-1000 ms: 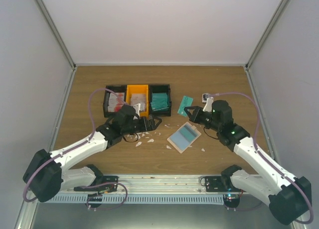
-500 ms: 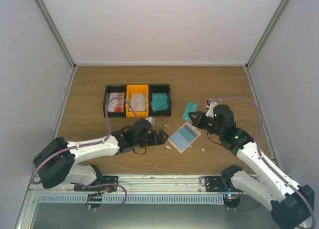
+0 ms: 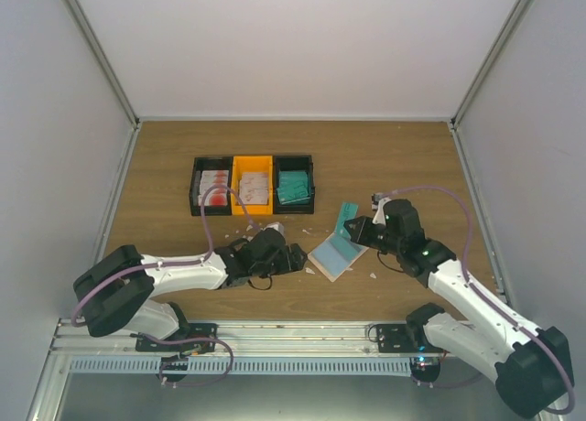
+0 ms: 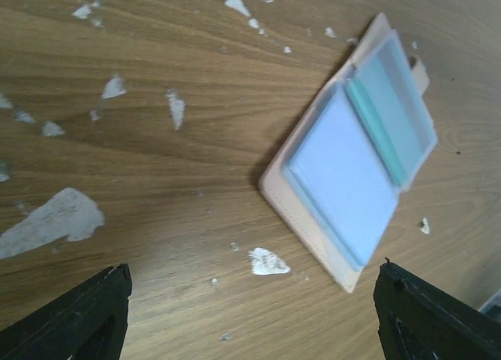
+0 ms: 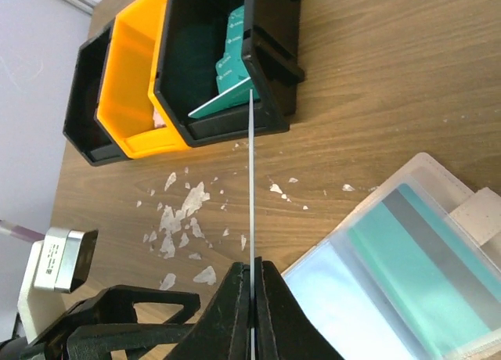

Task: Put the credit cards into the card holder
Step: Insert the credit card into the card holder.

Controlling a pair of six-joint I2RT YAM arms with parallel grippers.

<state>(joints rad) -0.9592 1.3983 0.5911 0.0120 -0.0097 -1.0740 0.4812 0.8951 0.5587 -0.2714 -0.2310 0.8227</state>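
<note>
Card holder lies open and flat on the tabletop between the two arms, clear pockets facing up. A tucked teal card and a pale blue card show through the plastic. The right tool is pinched on a teal credit card, holding it on edge at the holder's far corner; whether the two touch cannot be told. From the right wrist view this card is a thin upright line between the pressed fingers. The left tool sits low just left of the holder, its fingers spread wide with nothing between them. Farther back stand three joined bins. The right black one holds more teal cards, the left black one white cards with red marks. White scraps litter the wood near the left tool.
</note>
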